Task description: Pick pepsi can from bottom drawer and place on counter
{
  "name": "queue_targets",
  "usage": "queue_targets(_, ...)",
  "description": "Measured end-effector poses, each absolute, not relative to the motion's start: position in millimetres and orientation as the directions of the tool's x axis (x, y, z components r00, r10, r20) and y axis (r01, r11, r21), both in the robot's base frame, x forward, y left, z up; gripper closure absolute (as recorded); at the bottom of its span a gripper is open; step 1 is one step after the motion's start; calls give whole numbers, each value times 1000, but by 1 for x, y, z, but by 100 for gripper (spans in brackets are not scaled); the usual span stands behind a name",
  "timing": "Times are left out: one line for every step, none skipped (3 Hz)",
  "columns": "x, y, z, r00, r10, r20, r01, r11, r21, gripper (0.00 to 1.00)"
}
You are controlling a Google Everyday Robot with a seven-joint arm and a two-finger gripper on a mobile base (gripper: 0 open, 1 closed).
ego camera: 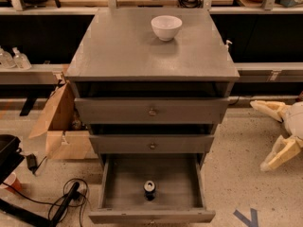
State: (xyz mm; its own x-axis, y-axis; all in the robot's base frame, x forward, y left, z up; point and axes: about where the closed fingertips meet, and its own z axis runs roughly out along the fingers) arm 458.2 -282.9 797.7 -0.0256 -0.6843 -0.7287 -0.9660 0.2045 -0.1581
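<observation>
A white bowl (166,27) stands near the back of the counter (137,56), the gripper (264,134) low off its right side

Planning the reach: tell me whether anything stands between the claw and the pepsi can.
Nothing visible does. The cream two-finger claw hangs open at the right, beside the grey drawer cabinet. The small dark blue pepsi can stands upright, alone, near the front of the pulled-out grey wooden bottom drawer, uncovered from above.

I see gripper (259,135) at right edge, low beside the cabinet: cream-yellow fingers, spread apart. Pepsi can (149,189) dk blue w/ silver top, in grey bottom drawer (151,216). Counter (137,51) matte grey, scuffed. Bowl (166,27) white. Floor (236,174) speckled beige, blue tape mark (246,217). Cardboard box (59,122) tan.
</observation>
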Motion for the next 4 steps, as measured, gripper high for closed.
queue_targets(464, -279, 791, -19, -677, -736, -967, 199, -158, 0)
queue_targets(495, -262, 750, 20, -607, -794, -961, 206, -182, 0)
queue_targets(535, -248, 684, 80, -521, -850, -946, 228, -228, 0)
queue_targets(570, -241, 610, 143, -458, -877, -932, 236, -275, 0)
